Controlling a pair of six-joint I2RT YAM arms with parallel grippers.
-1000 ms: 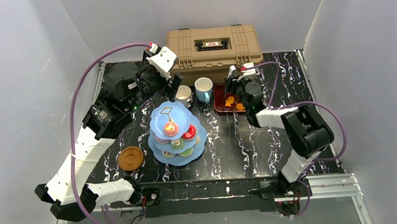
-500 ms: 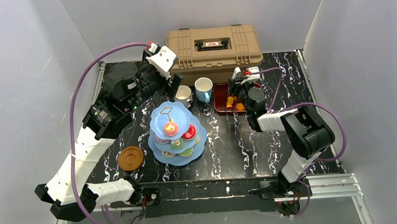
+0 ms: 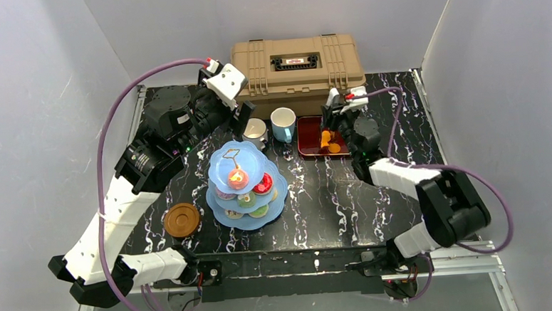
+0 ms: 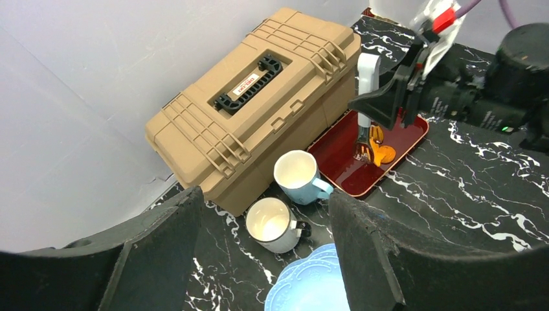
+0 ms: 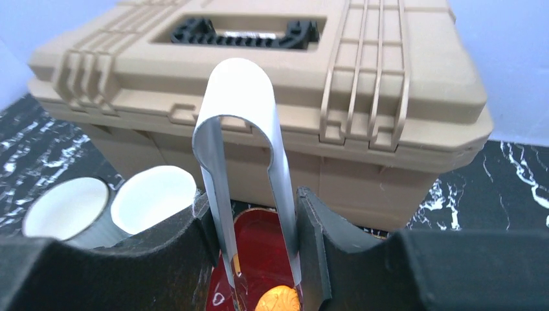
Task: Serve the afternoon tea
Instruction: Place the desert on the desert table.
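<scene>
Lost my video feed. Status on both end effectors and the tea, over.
Left end effector open, empty, by white mug. Right end effector shut on metal tongs, tips at orange pastry on dark-red tray. Nothing blocking.

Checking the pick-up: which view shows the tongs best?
The left wrist view: the tongs show almost whole, side-on, tips at the orange pastry on the red tray. The right wrist view shows only their bend and arms, held in the right claw; the top view, a sliver.

nothing legible; the red label (image 4: 248, 81) on the toolbox (image 4: 194, 123) is too blurred.
</scene>
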